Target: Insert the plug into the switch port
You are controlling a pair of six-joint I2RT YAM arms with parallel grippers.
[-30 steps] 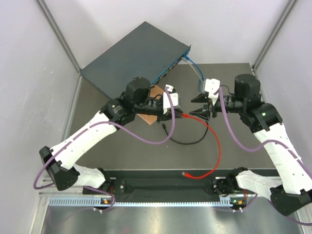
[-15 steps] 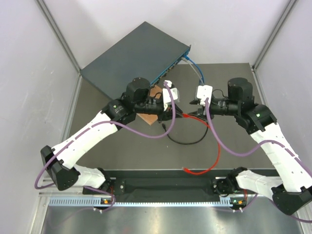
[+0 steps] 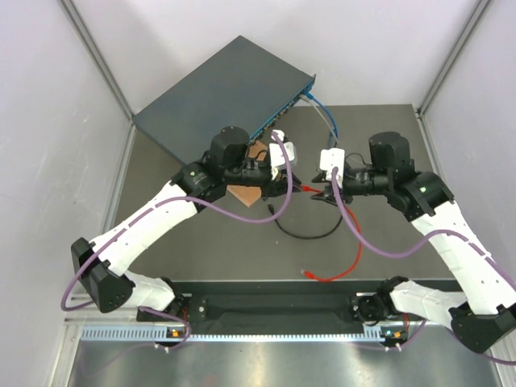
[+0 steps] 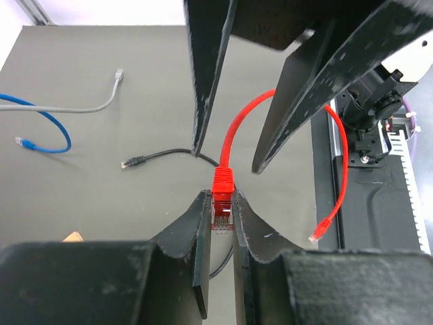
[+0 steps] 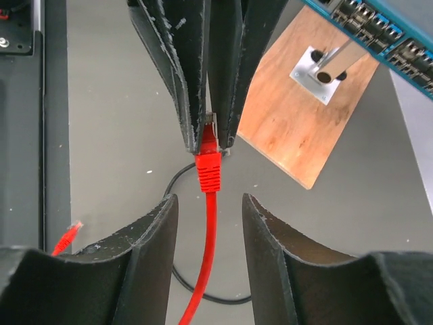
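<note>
The switch (image 3: pixel 218 89) is a flat dark grey box at the back left, and its teal port row (image 5: pixel 379 27) shows in the right wrist view. My left gripper (image 4: pixel 222 200) is shut on the red plug (image 4: pixel 222 203), contacts facing its own wrist, cable (image 4: pixel 233 135) trailing away. Facing it, my right gripper (image 5: pixel 210 203) is open, one finger on each side of the red cable (image 5: pixel 211 230) just behind the plug (image 5: pixel 208 159), touching nothing. From above, both grippers meet in front of the switch, left (image 3: pixel 300 188) and right (image 3: pixel 318 193).
A brown wooden board (image 3: pixel 246 193) with a metal post lies under the left wrist. A black cable (image 3: pixel 310 234) loops on the mat, and blue (image 3: pixel 322 117) and grey cables lie near the switch's corner. The red cable's other plug (image 3: pixel 306 274) rests by the near rail.
My right gripper has moved down a little, its jaws narrowing, and now straddles the red cable. The left gripper has kept its grip on the plug and barely moved.
</note>
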